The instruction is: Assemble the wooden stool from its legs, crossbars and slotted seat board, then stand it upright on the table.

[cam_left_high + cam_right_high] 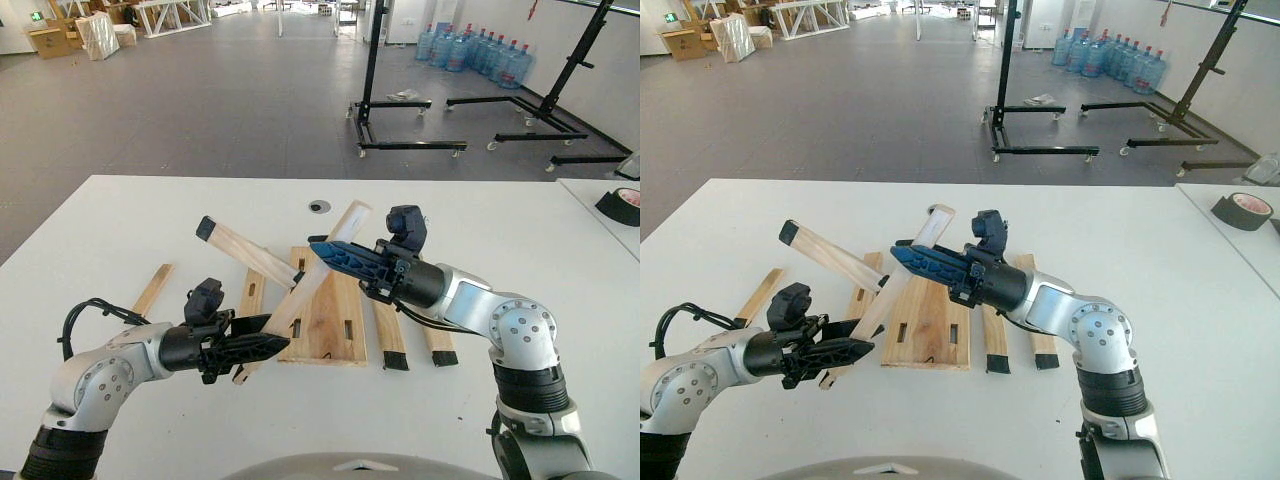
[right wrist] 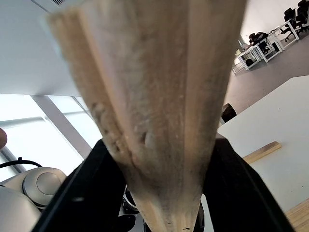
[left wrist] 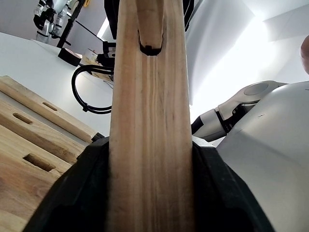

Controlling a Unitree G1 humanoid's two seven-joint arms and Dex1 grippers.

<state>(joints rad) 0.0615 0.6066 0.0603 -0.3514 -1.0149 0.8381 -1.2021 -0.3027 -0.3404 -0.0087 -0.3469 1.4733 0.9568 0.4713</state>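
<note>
A long wooden leg (image 1: pixel 312 285) slants up over the table. My left gripper (image 1: pixel 258 347), with black fingers, is shut on its lower end. My right gripper (image 1: pixel 330 252), with blue fingers, is shut on the same leg higher up. A second piece with a black tip (image 1: pixel 245 252) sticks out to the left from the leg's middle. The left wrist view shows it seated in a notch (image 3: pixel 149 44) of the held leg (image 3: pixel 149 145). The slotted seat board (image 1: pixel 330 325) lies flat under both. In the right wrist view, wood (image 2: pixel 159 121) sits between the fingers.
Two black-tipped legs (image 1: pixel 391 340) (image 1: pixel 438 345) lie right of the board. A short bar (image 1: pixel 152 290) lies at the left and another (image 1: pixel 252 296) beside the board. A cable hole (image 1: pixel 319 207) is at the back. A tape roll (image 1: pixel 625 205) rests on the neighbouring table.
</note>
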